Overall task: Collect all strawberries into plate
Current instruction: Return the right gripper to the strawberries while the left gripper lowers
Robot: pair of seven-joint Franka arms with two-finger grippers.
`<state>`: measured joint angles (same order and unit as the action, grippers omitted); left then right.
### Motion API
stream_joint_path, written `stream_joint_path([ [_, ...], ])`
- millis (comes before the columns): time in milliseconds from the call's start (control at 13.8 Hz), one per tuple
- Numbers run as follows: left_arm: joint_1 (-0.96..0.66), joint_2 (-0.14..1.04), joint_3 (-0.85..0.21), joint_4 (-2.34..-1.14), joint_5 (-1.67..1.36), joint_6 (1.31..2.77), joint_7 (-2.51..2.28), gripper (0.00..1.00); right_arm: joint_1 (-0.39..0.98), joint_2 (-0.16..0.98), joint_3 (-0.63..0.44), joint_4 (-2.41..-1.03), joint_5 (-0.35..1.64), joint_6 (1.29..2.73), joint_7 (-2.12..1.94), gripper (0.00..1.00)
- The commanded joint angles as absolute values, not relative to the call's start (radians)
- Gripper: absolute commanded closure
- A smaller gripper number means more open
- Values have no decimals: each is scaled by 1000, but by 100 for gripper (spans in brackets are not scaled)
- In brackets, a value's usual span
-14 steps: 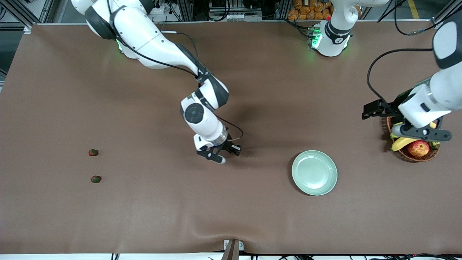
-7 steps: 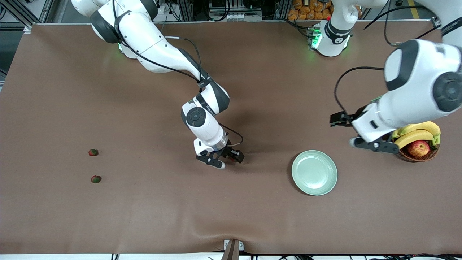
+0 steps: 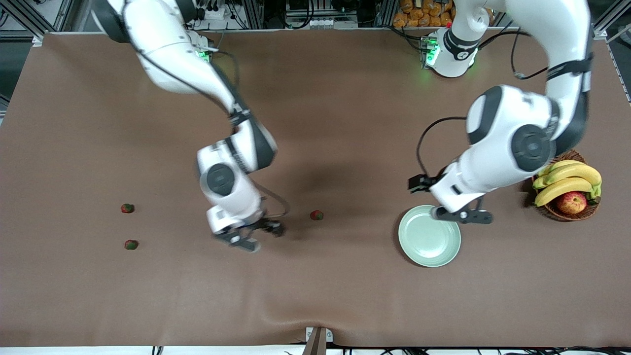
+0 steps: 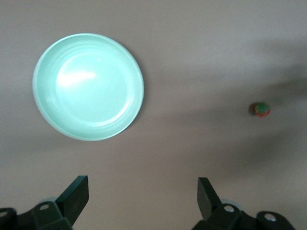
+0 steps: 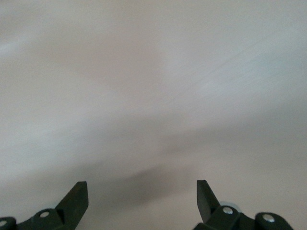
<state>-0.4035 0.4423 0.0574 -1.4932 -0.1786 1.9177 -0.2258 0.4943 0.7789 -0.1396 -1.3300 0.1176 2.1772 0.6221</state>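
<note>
Three strawberries lie on the brown table: one (image 3: 316, 215) near the middle, and two (image 3: 127, 208) (image 3: 131, 244) toward the right arm's end. The mint-green plate (image 3: 429, 235) is bare and sits toward the left arm's end. My right gripper (image 3: 256, 236) is open and empty, low over bare table between the middle strawberry and the other two. Its wrist view shows only table between its open fingers (image 5: 141, 187). My left gripper (image 3: 462, 215) is open and empty over the plate's rim on the robots' side. The left wrist view shows the gripper (image 4: 143, 184), the plate (image 4: 88, 86) and the middle strawberry (image 4: 261, 109).
A brown wicker basket (image 3: 562, 213) with bananas (image 3: 567, 180) and a red-yellow apple (image 3: 572, 202) stands at the left arm's end, beside the plate. The left arm's elbow hangs over the table on the robots' side of the basket.
My right gripper moved from the table's middle toward the right arm's end, and a strawberry now lies bare where it was. My left arm swung from over the basket to over the plate's rim.
</note>
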Motion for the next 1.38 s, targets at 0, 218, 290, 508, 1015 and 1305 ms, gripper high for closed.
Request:
stream_joint_path([
  [0, -468, 508, 66, -1457, -195, 2021, -317, 0, 411, 752, -208, -1356, 109, 2062, 407, 0],
  [218, -495, 558, 55, -1436, -201, 2115, -390, 0, 327, 756, -281, -1361, 109, 2022, 211, 0],
  [290, -500, 578, 43, -1434, -216, 2162, -409, 0, 280, 756, -281, -1361, 113, 2022, 154, 0],
  [508, -566, 650, 37, -1430, -219, 2299, -450, 0, 201, 752, -278, -1359, 126, 2011, -26, 0],
  [1015, -670, 839, 40, -1390, -213, 2554, -430, 0, 178, 721, -279, -1358, 127, 1948, -78, 0],
  [1305, -713, 897, 37, -1391, -219, 2602, -417, 0, 179, 721, -279, -1358, 127, 1947, -78, 0],
])
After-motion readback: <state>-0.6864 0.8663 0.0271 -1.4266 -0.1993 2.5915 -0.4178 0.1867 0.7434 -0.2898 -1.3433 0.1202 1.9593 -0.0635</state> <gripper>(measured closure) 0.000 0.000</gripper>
